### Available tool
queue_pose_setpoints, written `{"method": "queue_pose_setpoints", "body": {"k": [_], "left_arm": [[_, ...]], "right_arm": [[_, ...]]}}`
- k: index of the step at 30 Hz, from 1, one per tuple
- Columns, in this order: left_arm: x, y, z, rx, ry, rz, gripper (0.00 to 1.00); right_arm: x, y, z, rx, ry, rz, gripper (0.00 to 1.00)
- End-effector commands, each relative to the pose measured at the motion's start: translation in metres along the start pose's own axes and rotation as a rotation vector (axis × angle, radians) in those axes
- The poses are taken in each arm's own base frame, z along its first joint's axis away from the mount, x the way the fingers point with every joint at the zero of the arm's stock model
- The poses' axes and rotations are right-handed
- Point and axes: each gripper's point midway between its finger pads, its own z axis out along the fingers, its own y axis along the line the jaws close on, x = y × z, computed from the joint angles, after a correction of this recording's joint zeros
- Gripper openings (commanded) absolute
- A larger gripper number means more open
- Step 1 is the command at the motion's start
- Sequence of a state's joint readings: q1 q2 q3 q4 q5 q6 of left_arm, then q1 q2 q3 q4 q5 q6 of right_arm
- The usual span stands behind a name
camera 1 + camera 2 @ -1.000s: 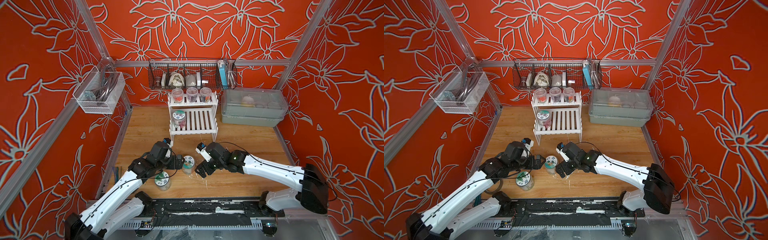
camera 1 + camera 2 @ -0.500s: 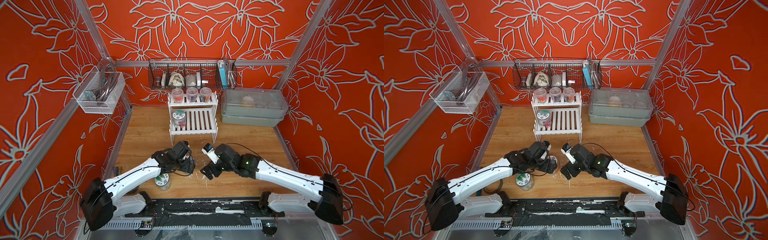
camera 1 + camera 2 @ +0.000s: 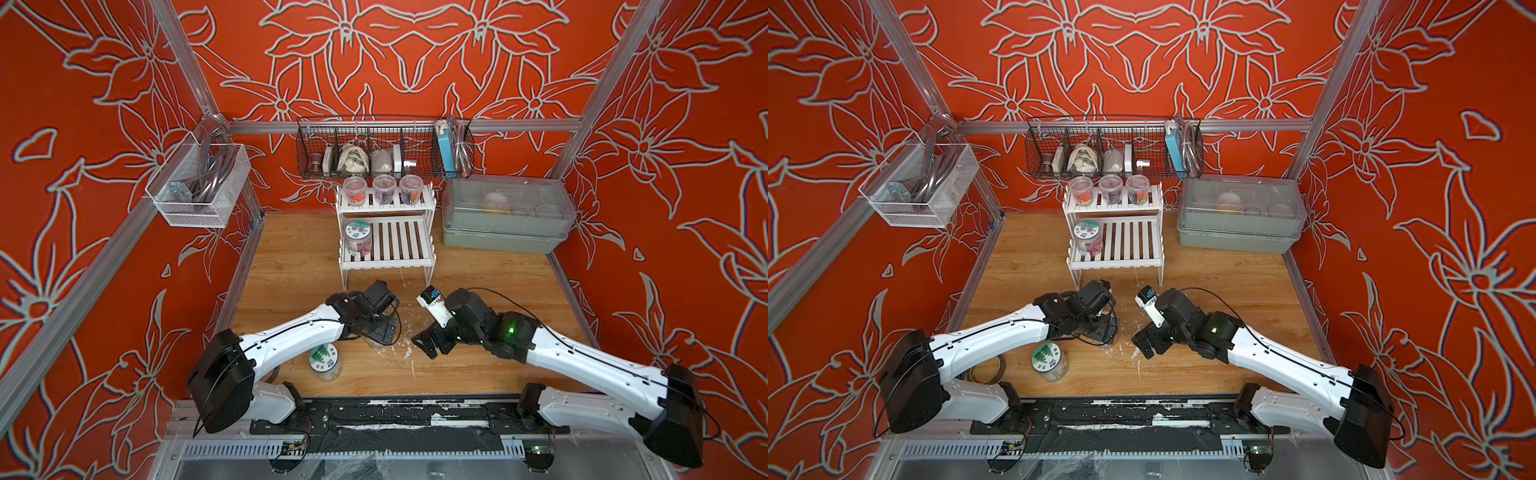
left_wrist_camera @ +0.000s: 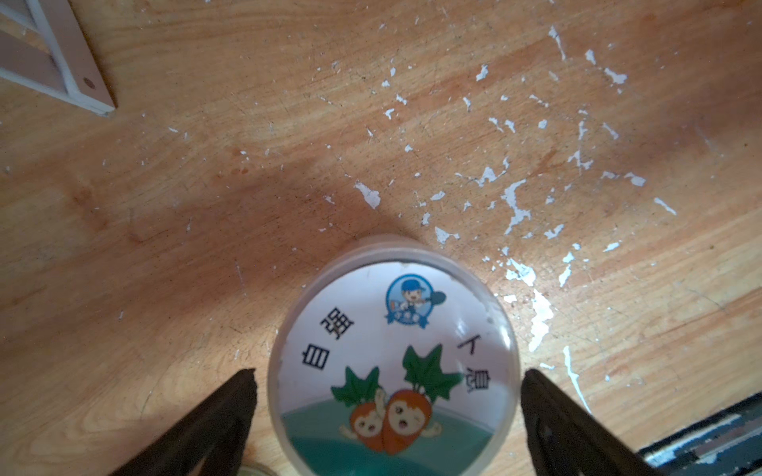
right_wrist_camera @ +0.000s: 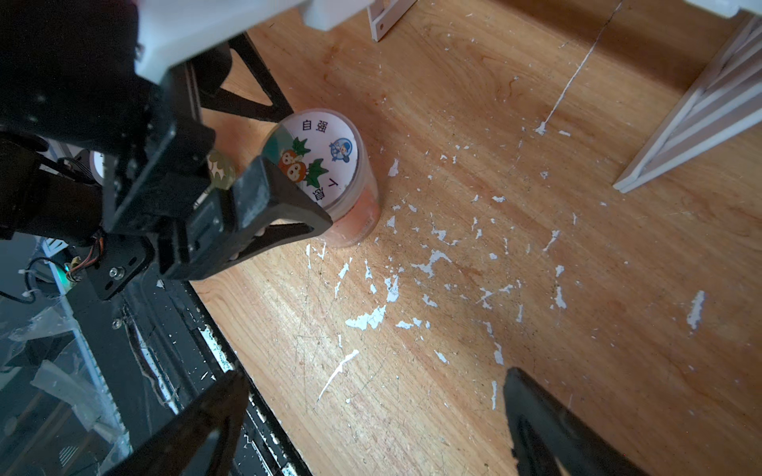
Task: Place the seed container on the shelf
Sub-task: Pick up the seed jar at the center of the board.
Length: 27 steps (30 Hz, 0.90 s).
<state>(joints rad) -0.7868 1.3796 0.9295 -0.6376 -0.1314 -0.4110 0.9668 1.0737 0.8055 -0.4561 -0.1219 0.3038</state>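
Both wide-open fingers of left pincer (image 4: 387,395) straddle seed container (image 4: 391,358).

Bright, even overhead light, soft shadows on the wooden floor (image 4: 371,123), slight wide-angle bending at edges.

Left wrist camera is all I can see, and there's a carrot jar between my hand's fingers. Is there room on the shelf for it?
Observer: Yes. The shelf has one jar at one end of its lower tier; the other slats there are bare.
Operator: What about the top part?
Observer: Three tubs stand in a row along the upper tier.
Operator: Where's my other hand?
Observer: The right hand is open and empty, off to the side of the carrot jar.
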Motion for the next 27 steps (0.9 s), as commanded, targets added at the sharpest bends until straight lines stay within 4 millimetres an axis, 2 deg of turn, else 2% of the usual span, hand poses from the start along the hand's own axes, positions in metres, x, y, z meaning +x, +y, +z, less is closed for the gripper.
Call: {"method": "queue_pose_setpoints", "body": {"k": [1,7,10,14,17,21,27], "left_arm": [[0.000,0.001,0.004,-0.020,0.008,0.017,0.99],[0.006,-0.011,0.016,0.036,0.040,0.000,0.99],[0.006,-0.010,0.016,0.032,0.045,-0.007,0.97],[0.003,-0.008,0.013,0.013,0.042,-0.006,0.82],[0.001,-0.009,0.009,0.018,0.036,-0.007,0.76],[-0.002,-0.013,-0.001,0.047,0.031,-0.011,0.73],[-0.010,-0.020,-0.036,0.158,0.012,-0.066,0.72]], "right_arm": [[0.007,-0.001,-0.001,-0.011,0.014,0.001,1.00],[0.008,-0.002,-0.001,-0.017,0.015,0.006,0.99],[0.008,-0.001,0.000,-0.027,0.014,0.003,1.00],[0.008,0.000,-0.001,-0.033,0.010,0.001,1.00],[0.006,0.003,-0.001,-0.051,0.002,-0.007,1.00],[0.002,0.010,-0.006,-0.090,-0.028,-0.032,1.00],[-0.018,0.021,-0.020,-0.140,-0.158,-0.124,1.00]]}}
